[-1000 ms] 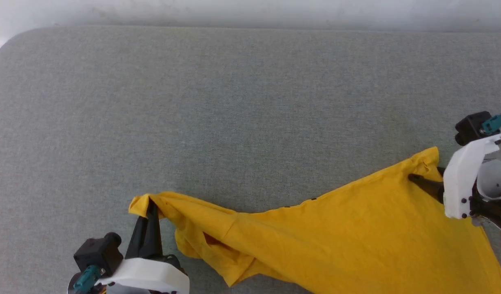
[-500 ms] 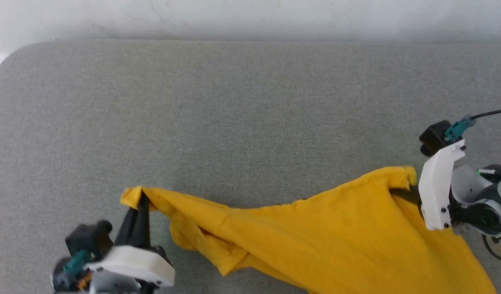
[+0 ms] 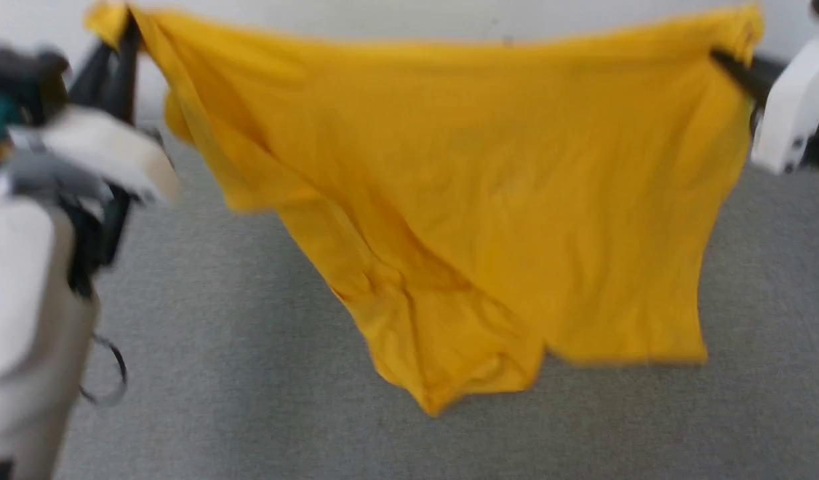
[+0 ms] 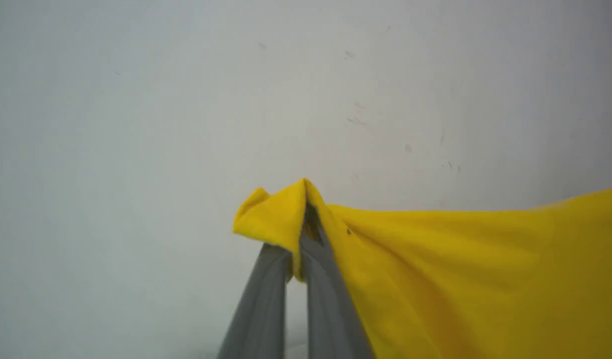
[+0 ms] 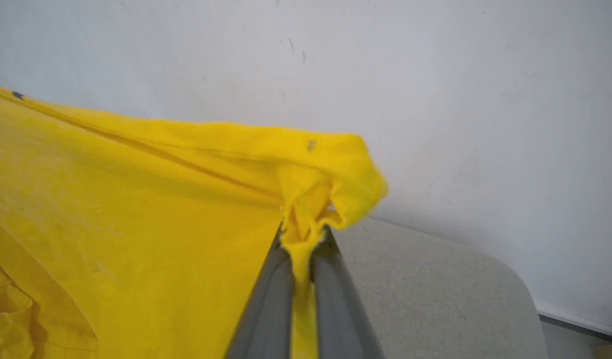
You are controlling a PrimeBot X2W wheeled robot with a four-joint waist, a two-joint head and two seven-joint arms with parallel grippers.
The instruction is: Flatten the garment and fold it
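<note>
I hold the garment (image 3: 489, 200) in the air above the grey table (image 3: 249, 400), spread like a curtain between my two arms, with the pale wall (image 4: 136, 99) behind it. The left claw (image 3: 128, 33) is closed on one upper corner of the cloth, and in the left wrist view a small yellow tuft stands out above its fingers. The right claw (image 3: 719, 57) is closed on the other upper corner, and in the right wrist view the cloth is bunched between its fingers, above a rounded corner of the table. The top edge runs almost straight between the claws, but below it the cloth sags. The left half hangs in a long crumpled point toward the middle of the table, and I cannot tell if this point touches the surface. I see only plain yellow, no print. I judge the garment to be very light, thin and completely limp: it has no stiffness of its own, so it takes whatever shape gravity and my two holds give it. It is not fragile, but a small pinch may slip out if I pull the claws too far apart. The best places to hold are the corners, on the stitched edge where the cloth seems doubled, and not the loose middle.
</note>
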